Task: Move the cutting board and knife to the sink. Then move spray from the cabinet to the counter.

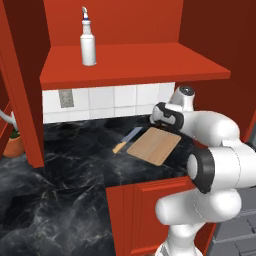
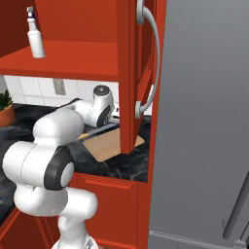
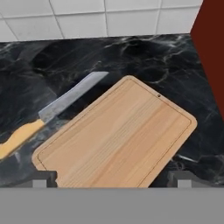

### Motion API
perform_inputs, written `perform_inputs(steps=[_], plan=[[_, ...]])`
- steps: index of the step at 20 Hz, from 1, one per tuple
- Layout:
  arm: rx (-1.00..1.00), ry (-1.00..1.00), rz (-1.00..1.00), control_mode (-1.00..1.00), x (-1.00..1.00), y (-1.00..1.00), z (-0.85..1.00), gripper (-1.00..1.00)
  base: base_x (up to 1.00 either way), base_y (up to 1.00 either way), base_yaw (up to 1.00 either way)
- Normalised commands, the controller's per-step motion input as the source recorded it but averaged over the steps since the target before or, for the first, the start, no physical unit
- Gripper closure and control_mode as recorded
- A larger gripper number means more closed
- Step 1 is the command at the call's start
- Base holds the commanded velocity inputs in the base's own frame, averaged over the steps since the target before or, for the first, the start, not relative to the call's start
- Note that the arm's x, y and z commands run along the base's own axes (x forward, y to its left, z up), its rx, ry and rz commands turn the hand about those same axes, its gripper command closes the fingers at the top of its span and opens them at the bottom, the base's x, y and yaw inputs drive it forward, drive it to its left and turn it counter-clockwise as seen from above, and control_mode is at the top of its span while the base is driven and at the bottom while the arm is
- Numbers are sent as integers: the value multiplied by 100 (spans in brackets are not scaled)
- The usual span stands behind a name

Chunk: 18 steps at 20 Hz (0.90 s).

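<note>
Gripper is released, jaws wide, hovering over the near edge of the board, not touching it. Board lies flat on the counter; knife lies just beside it at 10 o'clock, blade toward the white tile wall. Spray stands upright on the cabinet shelf above. No legible writing.

Knife handle end cut off at hand view's left edge; cabinet door hides cutting board right part in right base view.
</note>
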Motion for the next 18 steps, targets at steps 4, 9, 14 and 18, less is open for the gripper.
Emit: perform_inputs(steps=[4, 9, 14, 18], plan=[[0, -1, 0, -100, 29, -6, -25, -100, 0, 0, 0], [0, 0, 0, -100, 41, -11, -20, -100, 0, 0, 0], [0, 0, 0, -100, 44, -10, -17, -100, 0, 0, 0], [0, 0, 0, -100, 51, -2, -22, -100, 0, 0, 0]])
